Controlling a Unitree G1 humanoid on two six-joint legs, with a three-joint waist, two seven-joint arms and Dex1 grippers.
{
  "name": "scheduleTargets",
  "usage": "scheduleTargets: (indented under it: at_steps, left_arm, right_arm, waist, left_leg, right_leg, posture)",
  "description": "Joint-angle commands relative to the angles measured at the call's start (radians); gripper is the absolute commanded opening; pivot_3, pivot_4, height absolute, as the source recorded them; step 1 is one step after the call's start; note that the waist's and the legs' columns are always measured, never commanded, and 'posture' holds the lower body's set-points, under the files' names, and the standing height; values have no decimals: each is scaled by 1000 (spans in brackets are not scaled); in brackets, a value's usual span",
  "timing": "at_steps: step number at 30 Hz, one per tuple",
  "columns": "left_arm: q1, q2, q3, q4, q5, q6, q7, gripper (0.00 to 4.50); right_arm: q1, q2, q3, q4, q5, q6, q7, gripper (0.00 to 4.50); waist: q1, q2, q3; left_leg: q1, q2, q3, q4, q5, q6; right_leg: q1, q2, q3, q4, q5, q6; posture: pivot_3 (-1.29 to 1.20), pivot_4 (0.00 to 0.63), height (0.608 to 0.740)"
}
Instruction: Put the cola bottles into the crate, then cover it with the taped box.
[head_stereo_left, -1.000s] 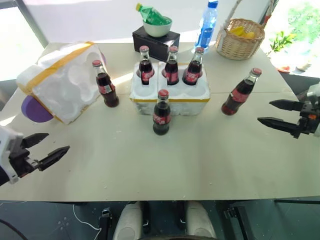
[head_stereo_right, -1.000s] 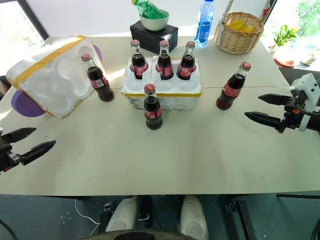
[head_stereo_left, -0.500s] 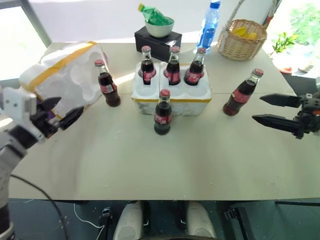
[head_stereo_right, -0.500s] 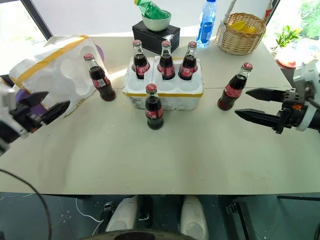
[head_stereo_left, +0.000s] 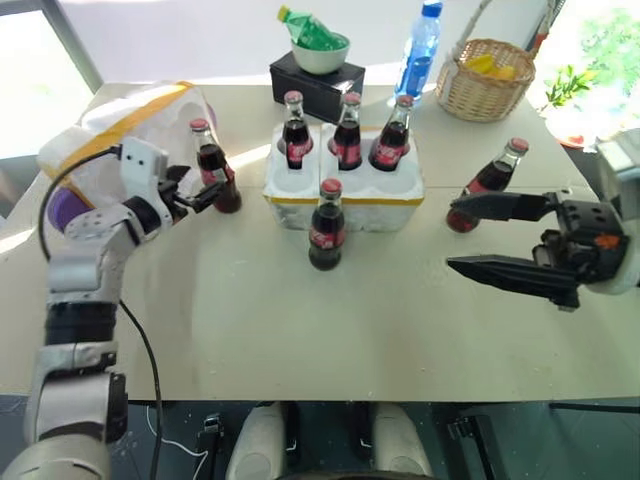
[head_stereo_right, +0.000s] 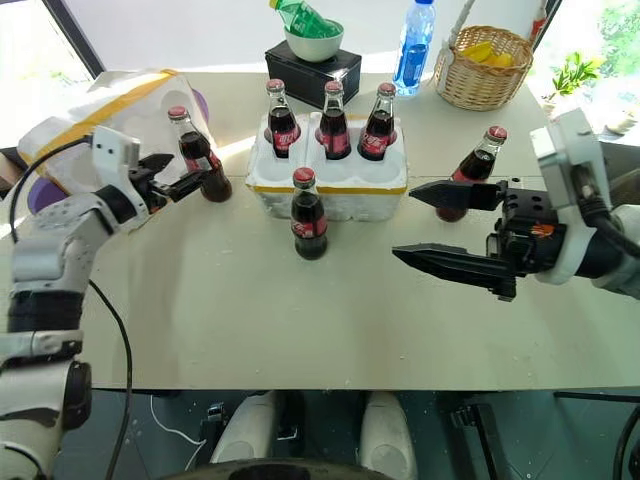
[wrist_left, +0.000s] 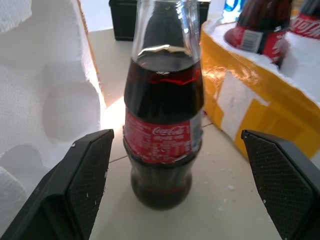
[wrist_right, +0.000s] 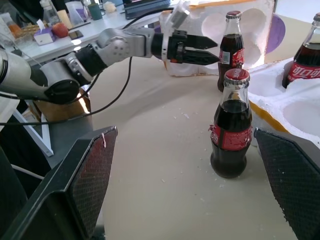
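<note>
The white foam crate (head_stereo_left: 345, 205) with its yellow tape band stands at mid-table, and three cola bottles (head_stereo_left: 347, 135) fill its back wells. A fourth bottle (head_stereo_left: 324, 228) stands just in front of it. A fifth bottle (wrist_left: 163, 135) stands left of the crate; my left gripper (head_stereo_left: 207, 190) is open, level, its tips just short of this bottle. A sixth bottle (head_stereo_left: 492, 177) stands to the right, partly behind the upper finger of my open right gripper (head_stereo_left: 455, 236), which points left. The taped box (head_stereo_left: 110, 140) lies on its side at the far left.
At the back stand a black box (head_stereo_left: 312, 85) bearing a white bowl with a green bottle, a tall blue bottle (head_stereo_left: 418, 50) and a wicker basket (head_stereo_left: 485, 78). Bare tabletop (head_stereo_left: 330, 320) stretches along the near edge.
My left gripper has come up from the near left edge, forward and right, to the bottle beside the taped box. My right gripper has swung left over the table. Both stayed open.
</note>
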Motion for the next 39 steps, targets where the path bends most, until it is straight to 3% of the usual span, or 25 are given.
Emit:
scheduleTargets:
  at_steps: [1,9,14,21,25,28,31,39]
  left_arm:
    - [-115,-21,-22,148,60,-106,-26,4299]
    - [-286,-95,-39,472,145,-266,-42,4299]
    - [-276,-82,-26,471,147,-277,-86,2639]
    - [-194,35,-7,50,-55,73,-378,2663]
    - [-272,82,1,-58,-165,276,-481,2663]
    - [-442,58,-17,39,-180,320,-535,2663]
    - [-587,-21,-39,237,-111,212,-526,2663]
    - [-664,-156,-126,532,65,-83,-541,2663]
  right_arm:
    - [-42,-2,22,-8,32,-26,-40,4500]
    - [-131,13,120,35,-39,-65,-117,4500]
    - [-140,11,130,48,-66,-77,-120,4500]
    - [-133,20,117,66,-101,-92,-157,4500]
    - [-116,23,115,58,-118,-96,-164,4500]
    - [-82,34,101,44,-134,-106,-174,4500]
    - [-60,51,98,35,-143,-116,-192,4500]
    - [-13,85,89,15,-167,-133,-235,4500]
  waist:
    - [-1,-1,0]
    - [-3,-1,0]
    - [-1,-2,0]
    - [-6,-7,4]
    - [1,-11,6]
    - [10,-15,9]
    - [20,-15,9]
    - [20,-15,9]
  left_leg:
    - [0,0,0,0,0,0]
    - [-1,0,0,0,0,0]
    - [-1,0,1,0,2,-3]
    - [-2,0,1,0,2,-3]
    - [-4,0,0,1,2,-4]
    - [-4,0,-1,2,2,-4]
    - [-4,-1,-1,3,2,-3]
    - [-3,-2,1,3,2,-3]
  right_leg:
    - [0,0,0,0,0,0]
    - [0,0,0,0,1,2]
    - [-1,0,0,-1,1,2]
    - [-2,0,0,0,1,3]
    - [-2,0,0,-1,1,3]
    - [-1,0,-1,-1,2,3]
    - [0,0,-1,-1,2,5]
    - [0,2,-1,-1,2,5]
  posture:
    - [0,150,740]
    - [0,150,740]
    - [0,150,740]
    - [0,150,740]
    - [0,150,740]
    - [0,150,740]
    - [0,150,740]
    - [0,150,740]
